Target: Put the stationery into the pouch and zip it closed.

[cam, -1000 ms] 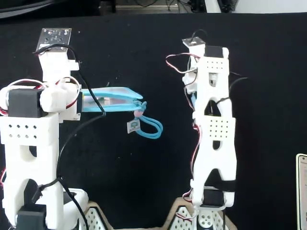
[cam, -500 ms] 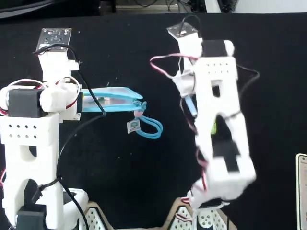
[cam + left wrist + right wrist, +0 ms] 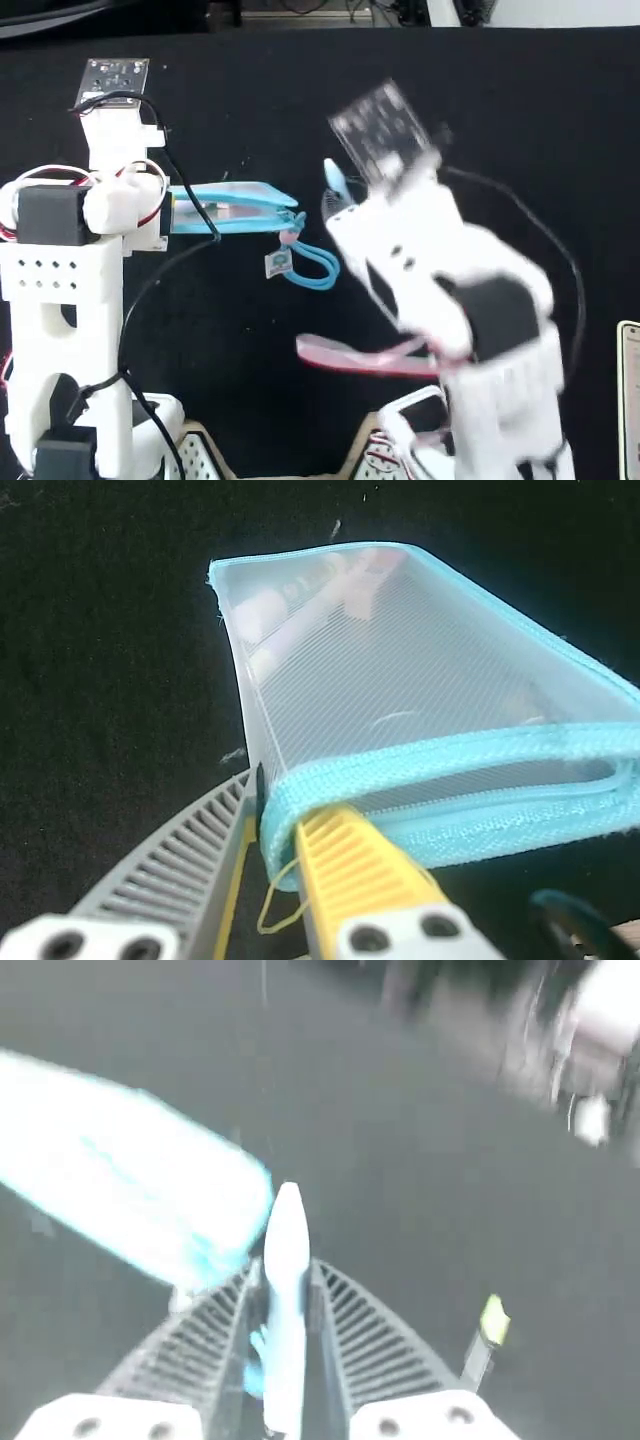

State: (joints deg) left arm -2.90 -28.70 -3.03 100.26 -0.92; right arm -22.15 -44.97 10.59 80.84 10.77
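The light blue mesh pouch [image 3: 235, 208] lies at centre left of the black table, its right end pointing at the other arm. My left gripper [image 3: 172, 213] is shut on the pouch's left end. In the left wrist view the pouch [image 3: 420, 680] shows pale stationery through the mesh, and the left gripper [image 3: 280, 825] pinches its teal zipper edge. My right gripper [image 3: 338, 190] hangs just right of the pouch's right end, shut on a white and blue pen [image 3: 333, 180]. The right wrist view has the pen [image 3: 287, 1250] upright in the right gripper [image 3: 287, 1270], with the pouch [image 3: 130, 1200] beyond it.
A blue strap loop [image 3: 318, 266] with a small tag [image 3: 278, 263] trails from the pouch's right end. A red cable [image 3: 360, 356] hangs off the right arm. A pale flat object [image 3: 630, 400] lies at the table's right edge.
The right arm has swung from upright at centre right over to the left, carrying the pen close to the pouch's right end. The left arm and pouch have not moved.
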